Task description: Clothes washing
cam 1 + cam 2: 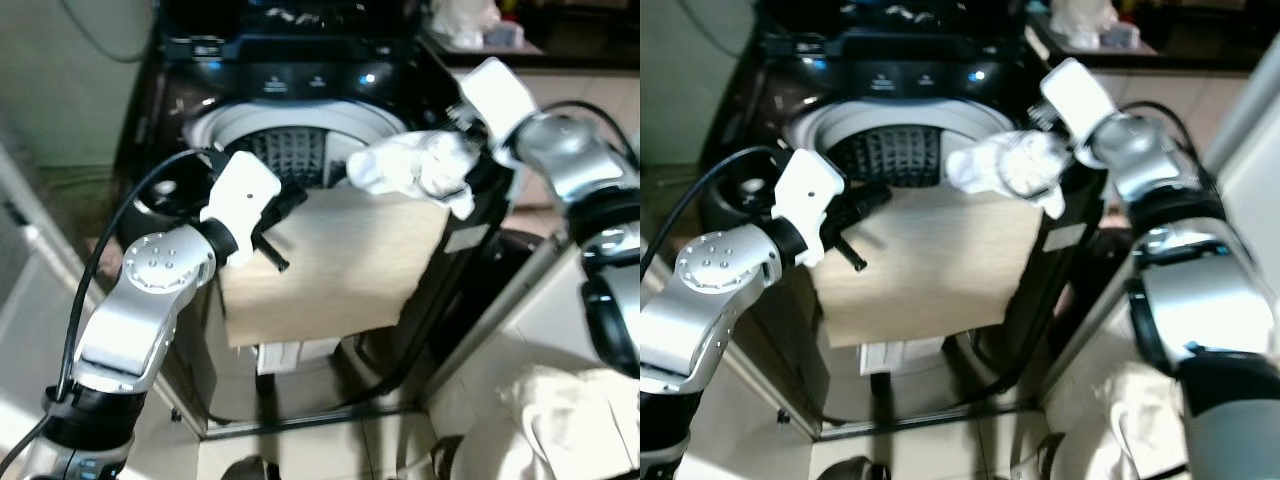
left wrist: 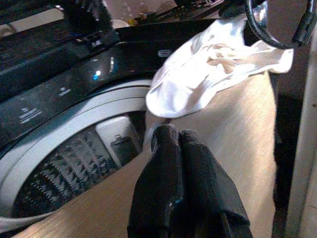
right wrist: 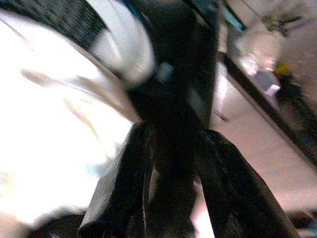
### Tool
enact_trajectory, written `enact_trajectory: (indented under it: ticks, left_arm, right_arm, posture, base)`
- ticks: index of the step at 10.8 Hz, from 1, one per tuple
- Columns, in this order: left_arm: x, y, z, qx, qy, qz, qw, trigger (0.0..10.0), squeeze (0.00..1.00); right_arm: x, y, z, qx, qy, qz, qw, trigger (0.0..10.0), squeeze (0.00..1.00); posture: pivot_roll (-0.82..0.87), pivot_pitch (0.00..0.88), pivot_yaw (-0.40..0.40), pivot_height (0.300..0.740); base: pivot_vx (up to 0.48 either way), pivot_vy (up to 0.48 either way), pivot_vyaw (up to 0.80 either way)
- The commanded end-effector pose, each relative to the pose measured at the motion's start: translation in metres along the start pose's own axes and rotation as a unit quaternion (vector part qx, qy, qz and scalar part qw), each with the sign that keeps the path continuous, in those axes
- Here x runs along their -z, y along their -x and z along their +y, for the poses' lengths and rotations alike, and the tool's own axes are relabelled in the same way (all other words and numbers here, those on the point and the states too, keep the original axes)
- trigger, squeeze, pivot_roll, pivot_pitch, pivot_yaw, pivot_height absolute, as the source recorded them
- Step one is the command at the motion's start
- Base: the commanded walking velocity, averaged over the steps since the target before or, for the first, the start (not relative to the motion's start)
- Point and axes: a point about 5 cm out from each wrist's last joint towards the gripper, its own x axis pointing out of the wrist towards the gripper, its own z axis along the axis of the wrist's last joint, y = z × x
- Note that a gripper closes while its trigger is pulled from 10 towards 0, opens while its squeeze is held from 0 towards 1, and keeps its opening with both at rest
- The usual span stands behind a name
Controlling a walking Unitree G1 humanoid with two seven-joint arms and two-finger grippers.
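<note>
1. Left arm [image 1: 140, 300], silver, reaches fwd from the left side toward the washing machine [image 1: 190, 110]; a black cable runs along it.
2. Left gripper [image 1: 280, 225]: black fingers pressed together, closed, nothing betw them. Tips are in the air above the upper left edge of the tan board [image 1: 330, 270], just at the front rim of the washer opening. The wrist view shows the same, fingers [image 2: 173, 188] shut above the tan board.
3. Washing machine: dark top-loader, lid up, lit control panel [image 1: 300, 80] along the back edge. Grey ring around the opening, perforated drum [image 1: 290, 155] visible inside.
4. Tan board lies flat as a table top in front of the washer opening.
5. White garment [image 1: 415, 165], bunched, sits at the right front corner of the washer top, lying on the upper right corner of the tan board.
6. Right gripper [image 3: 171, 183]: fingers apart w/ a gap, open; white fabric just beside one finger, contact can't be told (blurry). Right arm [image 1: 560, 150] comes in from the right, wrist over the washer's right edge by the white garment.
7. Pale cloth pile [image 1: 570, 420] low at right, well apart from the washer.
</note>
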Motion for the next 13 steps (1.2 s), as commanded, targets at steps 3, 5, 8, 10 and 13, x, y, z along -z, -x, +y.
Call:
enact_trajectory:
  ticks: [3, 5, 8, 10, 13]
  left_arm:
    - [-0.005, 0.006, -0.010, 0.044, 0.002, 0.000, 0.999, 10.0, 0.00]
    - [-0.007, 0.008, -0.011, 0.049, 0.003, 0.004, 0.999, 10.0, 0.00]
    - [-0.007, 0.012, -0.013, 0.041, 0.010, 0.007, 0.999, 10.0, 0.00]
    - [-0.011, 0.009, -0.003, -0.005, 0.018, -0.008, 1.000, 10.0, 0.00]
    - [-0.019, 0.005, 0.012, -0.068, 0.036, -0.035, 0.996, 10.0, 0.00]
  right_arm:
    - [0.008, -0.003, 0.010, -0.034, 0.024, 0.029, 0.999, 10.0, 0.00]
    - [-0.002, -0.010, 0.027, -0.058, -0.010, 0.008, 0.998, 10.0, 0.00]
    - [-0.038, -0.015, 0.037, -0.030, -0.100, -0.070, 0.992, 10.0, 0.00]
    - [-0.060, -0.003, -0.003, 0.147, -0.306, -0.171, 0.925, 10.0, 0.00]
    - [-0.057, 0.009, -0.029, 0.162, -0.277, -0.192, 0.927, 10.0, 0.00]
  posture:
    - [0.03, 0.000, -0.007, 0.740]
    - [0.04, 0.000, -0.005, 0.740]
    - [0.05, 0.000, -0.021, 0.740]
    - [0.05, 0.000, -0.024, 0.740]
    - [0.05, 0.000, -0.029, 0.740]
  base:
    - [0.000, 0.000, 0.00]
    - [0.000, 0.000, 0.00]
    - [0.000, 0.000, 0.00]
    - [0.000, 0.000, 0.00]
    - [0.000, 0.000, 0.00]
